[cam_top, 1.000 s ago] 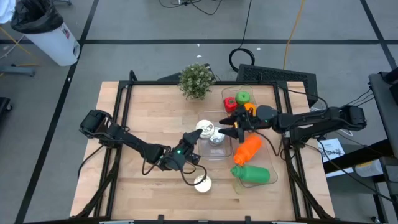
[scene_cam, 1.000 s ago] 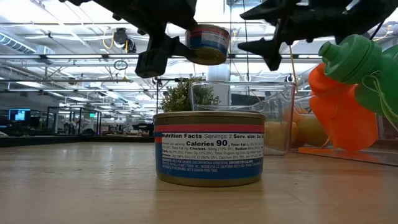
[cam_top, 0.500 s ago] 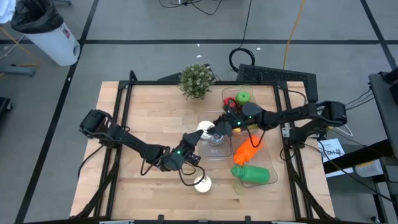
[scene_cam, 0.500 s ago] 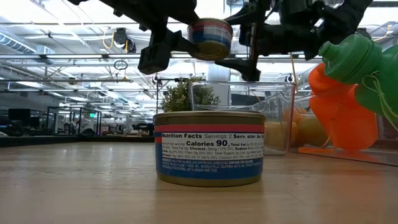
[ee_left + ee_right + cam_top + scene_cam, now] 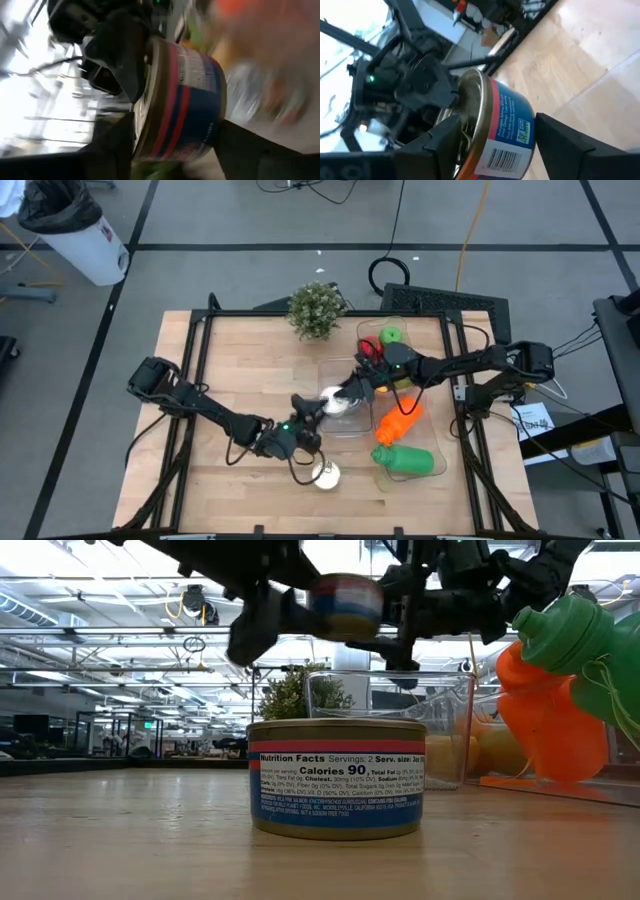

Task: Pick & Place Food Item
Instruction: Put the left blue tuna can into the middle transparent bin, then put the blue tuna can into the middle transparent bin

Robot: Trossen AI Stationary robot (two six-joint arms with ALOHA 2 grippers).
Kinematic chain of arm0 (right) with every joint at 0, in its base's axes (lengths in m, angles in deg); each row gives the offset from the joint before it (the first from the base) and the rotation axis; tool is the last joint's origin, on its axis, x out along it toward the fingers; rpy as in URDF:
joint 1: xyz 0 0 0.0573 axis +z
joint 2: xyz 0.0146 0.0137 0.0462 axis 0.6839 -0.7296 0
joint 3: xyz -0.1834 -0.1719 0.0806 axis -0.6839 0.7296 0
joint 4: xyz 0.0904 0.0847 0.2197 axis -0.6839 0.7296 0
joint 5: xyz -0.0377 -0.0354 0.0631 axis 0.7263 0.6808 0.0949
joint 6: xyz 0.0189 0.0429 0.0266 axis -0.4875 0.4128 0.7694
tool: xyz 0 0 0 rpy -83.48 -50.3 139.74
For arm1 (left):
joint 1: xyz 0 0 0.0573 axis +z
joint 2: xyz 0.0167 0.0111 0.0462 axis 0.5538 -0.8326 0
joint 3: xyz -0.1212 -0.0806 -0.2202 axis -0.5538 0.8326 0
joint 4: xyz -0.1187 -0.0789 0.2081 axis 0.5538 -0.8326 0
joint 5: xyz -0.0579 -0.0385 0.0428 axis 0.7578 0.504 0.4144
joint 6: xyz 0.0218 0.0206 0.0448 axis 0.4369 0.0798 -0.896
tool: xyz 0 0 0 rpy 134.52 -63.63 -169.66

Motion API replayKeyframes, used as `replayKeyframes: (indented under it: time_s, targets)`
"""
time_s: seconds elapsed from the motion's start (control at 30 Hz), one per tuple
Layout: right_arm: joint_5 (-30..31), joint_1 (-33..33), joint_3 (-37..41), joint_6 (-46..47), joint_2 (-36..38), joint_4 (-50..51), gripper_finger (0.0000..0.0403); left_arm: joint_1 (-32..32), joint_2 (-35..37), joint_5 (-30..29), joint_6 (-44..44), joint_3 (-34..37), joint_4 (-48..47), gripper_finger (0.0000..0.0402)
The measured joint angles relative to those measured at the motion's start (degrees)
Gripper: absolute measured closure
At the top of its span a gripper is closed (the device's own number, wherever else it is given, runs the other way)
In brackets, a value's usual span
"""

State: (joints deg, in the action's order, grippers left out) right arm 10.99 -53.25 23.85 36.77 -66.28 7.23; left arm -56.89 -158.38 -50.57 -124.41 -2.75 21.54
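A tuna can with a blue and red label is held in the air over the clear tub. My left gripper reaches in from the table's left and is shut on this can. My right gripper comes from the right and is open. Its fingers stand on either side of the same can; I cannot tell whether they touch it. A second can stands upright on its base on the wood near the front edge. My left gripper pinches the can between its two fingers, one at the lid end and one at the base end. It comes slanting in from the table's left. The can is lifted clear and tilted above the tub.
A tray on the right holds an orange bottle, a green bottle and small toy foods. A potted plant stands at the far edge. Bare wood lies on the table's left and near sides.
My right gripper has moved slightly toward the table's left, from beside the held can, and its open fingers now flank it. My left gripper has shifted the can slightly toward the near edge and the right gripper.
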Motion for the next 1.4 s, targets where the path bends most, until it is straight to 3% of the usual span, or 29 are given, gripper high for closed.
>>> replayKeyframes:
  time_s: [0.03,0.1,0.2,0.3,0.37,0.53,0.73,0.9,1.03,1.17,1.3,1.4]
  targets:
    - [0.11,-0.22,0.05,-1.31,0.48,0.49,0.0191,-0.26,0.00,2.27,6.94,0.00,0.36,0.0176]
    - [0.29,-0.92,-0.24,-7.06,2.05,-2.96,0.0277,-0.73,0.03,7.16,22.00,-0.21,1.69,0.0152]
    - [1.84,-2.53,-0.46,-10.88,4.64,-3.15,0.0347,-0.67,1.17,14.18,36.96,-0.20,-0.23,0.0116]
    - [3.96,-4.31,-0.08,-15.97,5.87,1.27,0.0394,-0.53,2.84,18.67,40.87,-0.20,-3.81,0.0090]
    - [4.08,-4.98,-0.33,-16.76,6.86,2.73,0.0400,-0.43,4.01,18.66,40.83,-0.17,-6.23,0.0079]
    - [2.68,-5.12,-0.07,-16.97,6.53,7.57,0.0388,1.39,4.90,18.29,39.42,-0.17,-10.18,0.0072]
    - [-0.28,-4.38,-0.17,-19.23,7.65,5.13,0.0386,3.75,5.34,20.73,45.40,-0.13,-12.44,0.0088]
    - [-2.46,0.53,-0.17,-24.93,8.63,0.26,0.0369,5.63,8.49,32.66,50.52,0.88,-13.34,0.0098]
    - [-0.27,8.30,-0.13,-34.06,8.85,-0.39,0.0325,6.86,11.53,43.15,56.10,3.57,-13.14,0.0095]
    - [9.68,17.61,-0.15,-43.32,9.05,1.90,0.0257,7.16,13.58,50.31,63.80,7.15,-8.15,0.0087]
    - [16.83,24.26,-0.13,-46.34,9.00,3.23,0.0192,5.72,12.62,62.50,72.96,9.68,-4.38,0.0083]
    - [17.99,27.48,-0.13,-47.01,9.01,3.58,0.0159,3.51,10.11,61.96,76.28,10.32,-4.46,0.0087]
